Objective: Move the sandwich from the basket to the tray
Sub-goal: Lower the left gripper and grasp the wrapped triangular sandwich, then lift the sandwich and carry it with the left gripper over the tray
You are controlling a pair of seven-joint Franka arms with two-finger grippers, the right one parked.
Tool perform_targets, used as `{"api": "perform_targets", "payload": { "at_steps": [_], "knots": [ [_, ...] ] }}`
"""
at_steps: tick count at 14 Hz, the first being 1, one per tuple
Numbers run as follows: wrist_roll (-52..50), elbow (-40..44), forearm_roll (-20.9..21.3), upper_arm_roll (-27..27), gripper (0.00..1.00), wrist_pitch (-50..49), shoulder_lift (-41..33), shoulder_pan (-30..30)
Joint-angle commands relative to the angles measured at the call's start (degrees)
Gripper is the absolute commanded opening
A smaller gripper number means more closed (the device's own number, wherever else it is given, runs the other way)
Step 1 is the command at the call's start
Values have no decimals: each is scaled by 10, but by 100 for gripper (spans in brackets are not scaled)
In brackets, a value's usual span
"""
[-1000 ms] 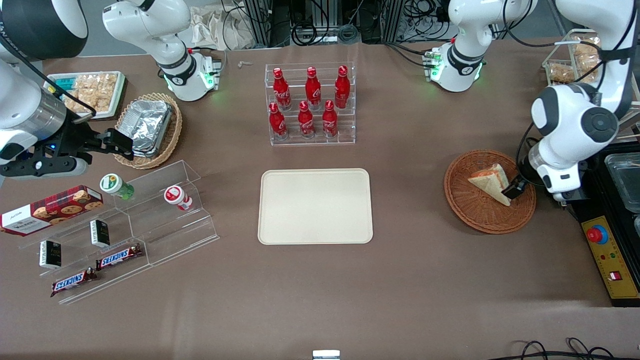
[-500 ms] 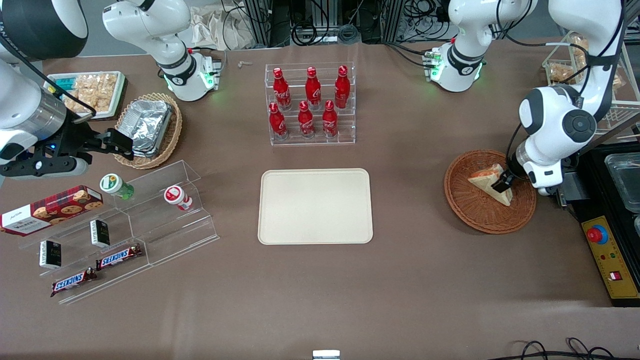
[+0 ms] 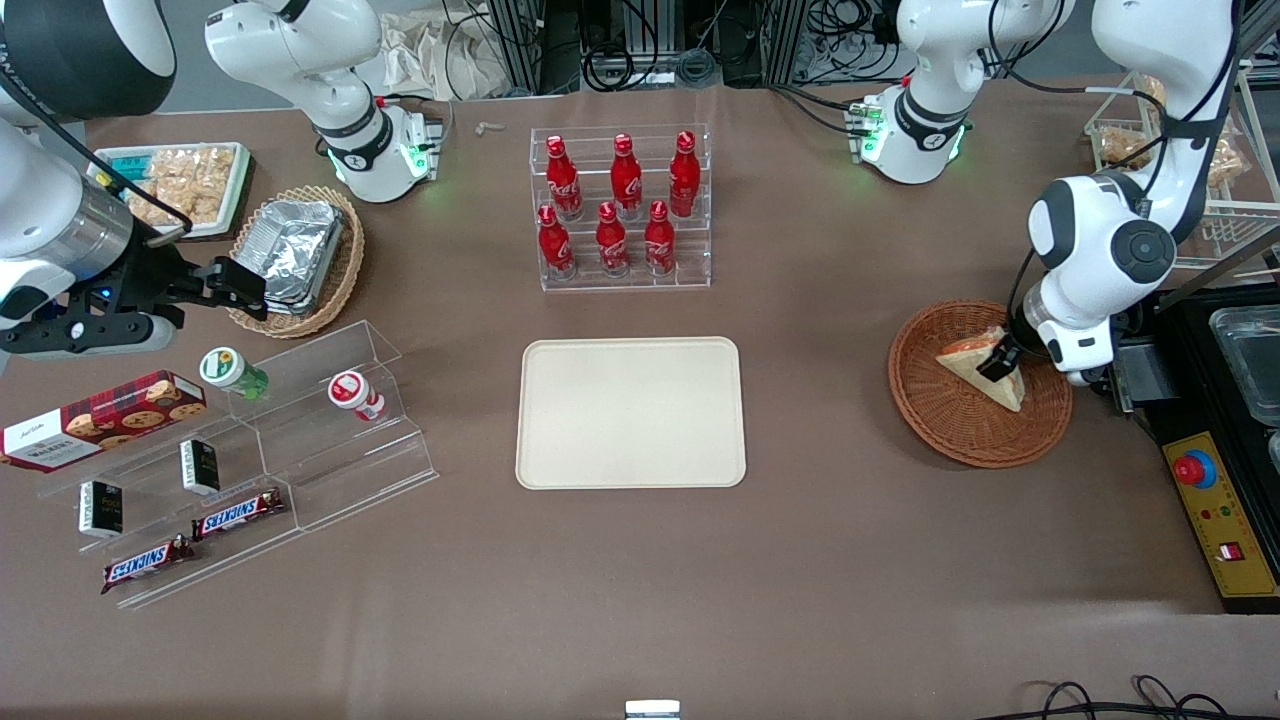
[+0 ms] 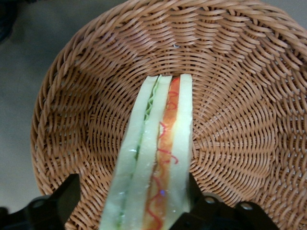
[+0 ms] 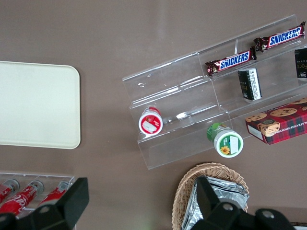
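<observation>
Left wrist view shows the gripper spread wide astride the sandwich, not yet clamped. It lies in the basket; lifting and carrying to the tray remain.

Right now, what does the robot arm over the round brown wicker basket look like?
The working arm is glossy white with rounded joints, dark grey round caps and thin black cables along it. Its gripper, over the reddish-brown woven basket, has two black fingers. Green lights glow at its white base.
</observation>
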Motion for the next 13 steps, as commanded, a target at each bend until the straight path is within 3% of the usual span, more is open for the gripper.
{"api": "perform_targets", "payload": {
  "at_steps": [1,7,10,13],
  "knots": [
    [-19,-6,10,-6,0,17,-8,5],
    [-6,16,13,-7,0,-27,-38,1],
    [-3,114,42,-15,0,-213,-67,-4],
    [60,310,34,-19,0,-437,-57,-22]
  ]
}}
